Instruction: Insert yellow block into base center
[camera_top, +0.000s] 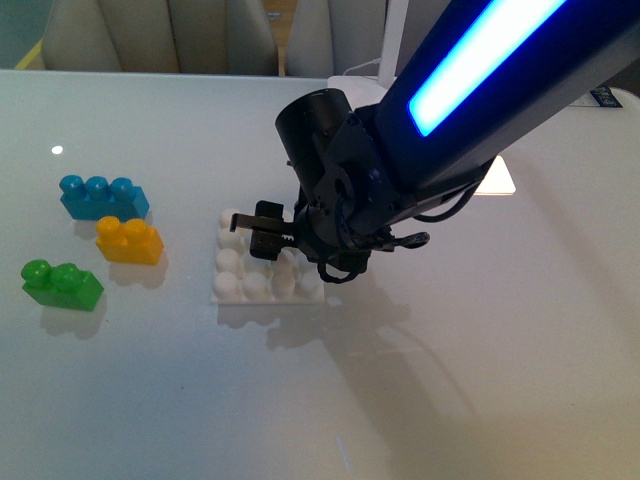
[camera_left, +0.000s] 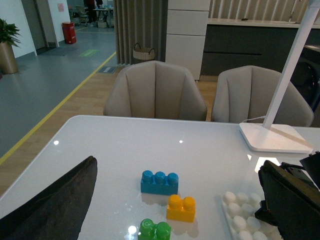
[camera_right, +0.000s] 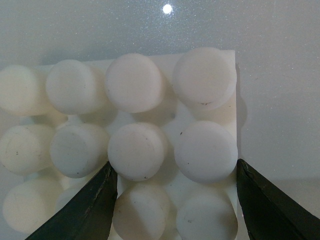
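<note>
The yellow block (camera_top: 130, 241) (camera_left: 181, 208) stands free on the white table, left of the base, studs up. The base (camera_top: 240, 278) (camera_left: 239, 220) (camera_right: 135, 82) lies flat with its white studs up. My right gripper (camera_top: 290, 252) (camera_right: 173, 165) reaches down from the upper right and is shut on the base's right part, with one black finger (camera_right: 85, 210) between studs and the other finger (camera_right: 265, 200) at the plate's edge. My left gripper (camera_left: 178, 165) is open and holds nothing; it hovers above the near table edge facing the bricks, and it is out of the front view.
A blue three-stud brick (camera_top: 103, 197) (camera_left: 159, 182) lies just behind the yellow block and a green brick (camera_top: 62, 284) (camera_left: 154, 230) in front of it. A white lamp foot (camera_left: 275, 137) stands at the back right. Two beige chairs (camera_left: 155, 90) are behind the table.
</note>
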